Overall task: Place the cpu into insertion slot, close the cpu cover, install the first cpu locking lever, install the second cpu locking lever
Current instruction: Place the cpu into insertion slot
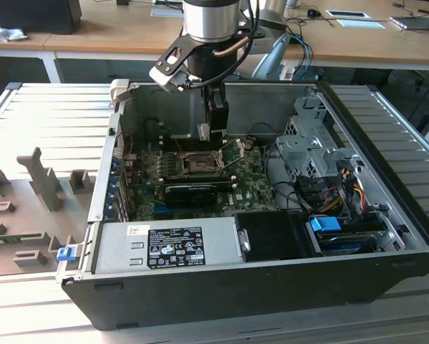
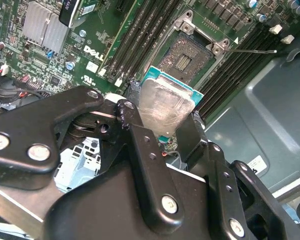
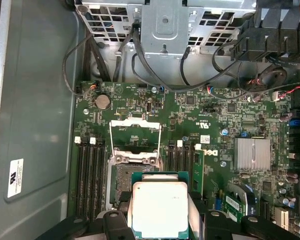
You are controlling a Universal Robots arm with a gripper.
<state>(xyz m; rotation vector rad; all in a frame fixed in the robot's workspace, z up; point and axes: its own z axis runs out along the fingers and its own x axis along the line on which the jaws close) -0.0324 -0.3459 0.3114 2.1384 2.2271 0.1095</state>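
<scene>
The gripper (image 2: 162,120) is pinching the cpu (image 2: 166,102) by two opposite edges. Its black fingers (image 2: 134,125) are pressed onto the rim alone, so the pale metal face and the underside go untouched, a sensible hold for a part that must drop flat into a close-fitting seat. The chip hangs clear of the board, near the insertion slot (image 2: 184,59) but not yet in it; the slot's dark contact field lies bare. Beyond the slot, the cpu cover (image 3: 136,123) stands swung back on its hinge, and a thin locking lever (image 2: 252,50) juts out free to the side. Nothing bars the way down, and none of the closing steps looks done. In the exterior view the arm reaches down into the open computer case (image 1: 235,294), which lies on its side so the green motherboard (image 1: 248,183) faces up. On that view's clock face, the silver power supply (image 1: 167,247) sits at about six o'clock from the socket and the grey drive cage (image 1: 307,147) at about three — both well apart from the work.
</scene>
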